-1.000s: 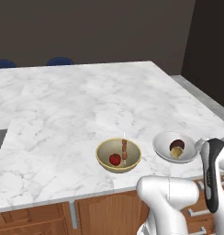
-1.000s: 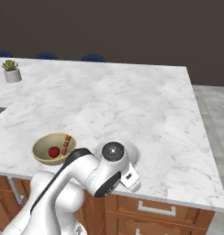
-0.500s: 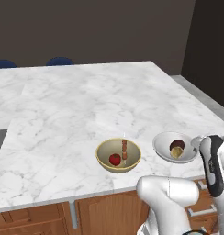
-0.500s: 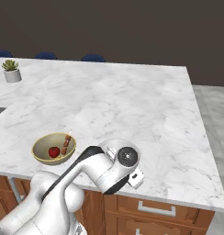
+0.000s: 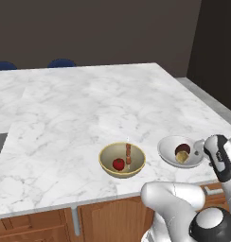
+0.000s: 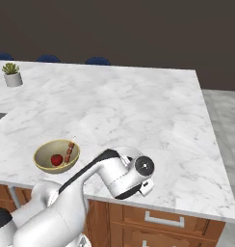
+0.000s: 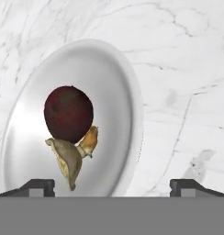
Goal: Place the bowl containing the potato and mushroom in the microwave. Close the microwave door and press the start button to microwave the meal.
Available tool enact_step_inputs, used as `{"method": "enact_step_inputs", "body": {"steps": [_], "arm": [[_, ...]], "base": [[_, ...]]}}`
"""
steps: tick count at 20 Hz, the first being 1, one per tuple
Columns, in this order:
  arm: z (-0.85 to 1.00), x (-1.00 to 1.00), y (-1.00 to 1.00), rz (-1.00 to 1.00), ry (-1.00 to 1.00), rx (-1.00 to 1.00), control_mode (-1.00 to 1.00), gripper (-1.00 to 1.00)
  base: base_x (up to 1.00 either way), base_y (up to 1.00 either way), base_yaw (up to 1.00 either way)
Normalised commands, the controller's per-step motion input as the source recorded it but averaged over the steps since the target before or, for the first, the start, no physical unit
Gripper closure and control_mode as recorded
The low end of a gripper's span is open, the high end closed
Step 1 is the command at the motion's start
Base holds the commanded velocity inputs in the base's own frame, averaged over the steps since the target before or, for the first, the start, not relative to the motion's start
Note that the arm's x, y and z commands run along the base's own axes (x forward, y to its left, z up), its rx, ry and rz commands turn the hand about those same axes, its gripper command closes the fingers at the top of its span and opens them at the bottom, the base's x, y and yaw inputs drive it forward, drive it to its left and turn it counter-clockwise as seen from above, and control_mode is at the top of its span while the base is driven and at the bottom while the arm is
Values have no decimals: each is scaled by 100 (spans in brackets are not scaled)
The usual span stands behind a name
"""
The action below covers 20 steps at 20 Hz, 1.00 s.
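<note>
While the bowl (image 7: 75, 133) sits centre-left in the hand view on the marble table (image 7: 182, 69), holding mushroom (image 7: 68, 114) and potato (image 7: 68, 160), the tool (image 7: 113, 186) hovers wide and empty; glossy and probably slippery, it seems best pinched at its thin right rim.

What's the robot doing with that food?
The robot arm is reaching for the white bowl on the marble counter. Inside sit a dark potato and a tan mushroom. Its tool is wide open just above the bowl and holds nothing yet. A tan bowl with red fruit sits beside it.
</note>
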Motion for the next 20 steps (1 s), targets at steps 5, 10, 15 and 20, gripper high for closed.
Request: {"method": "enact_step_inputs", "body": {"steps": [5,10,15,20], "arm": [[-24,11,-14,3,0,3,-100,-100],[-26,18,-3,2,0,1,-100,-100],[-22,23,0,0,0,0,-100,-100],[-16,23,0,0,0,0,-100,100]], "base": [[0,0,0],[0,0,0],[0,0,0],[0,0,0]]}}
